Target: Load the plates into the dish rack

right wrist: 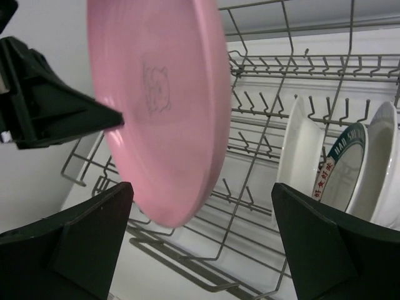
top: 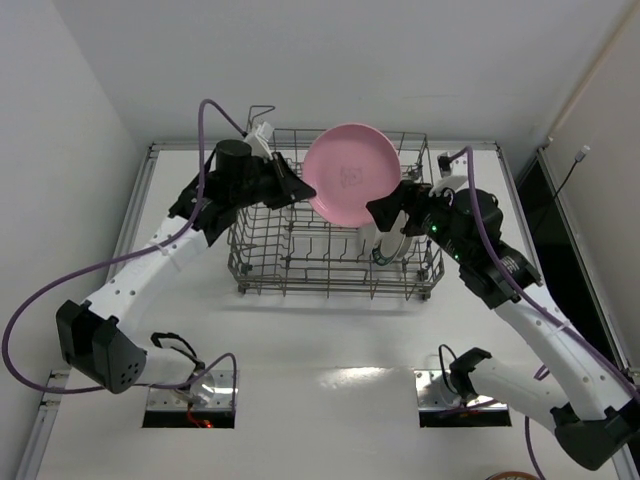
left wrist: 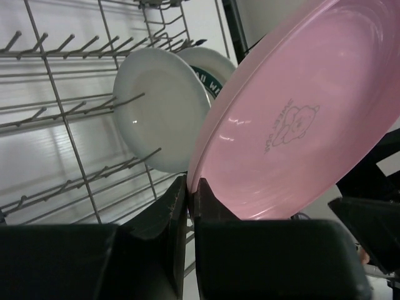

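My left gripper [top: 296, 190] is shut on the left rim of the pink plate [top: 349, 173] and holds it on edge above the wire dish rack [top: 300, 272]. In the left wrist view the jaws [left wrist: 190, 189] pinch the pink plate's [left wrist: 300, 125] rim. The plain white plate [left wrist: 159, 109] and the blue-rimmed plate [left wrist: 211, 67] stand upright between tines at the rack's right end. My right gripper [top: 386, 213] is open and empty at the pink plate's lower right edge, not touching it. In the right wrist view [right wrist: 200, 244] the pink plate [right wrist: 162, 106] hangs ahead of the open fingers.
The rack's raised corner loop [top: 262, 112] stands at the back left, behind the left wrist. Rows of upright tines [right wrist: 275, 100] fill the rack's left and middle. The standing plates [right wrist: 300, 150] take the right end. White walls close in on both sides.
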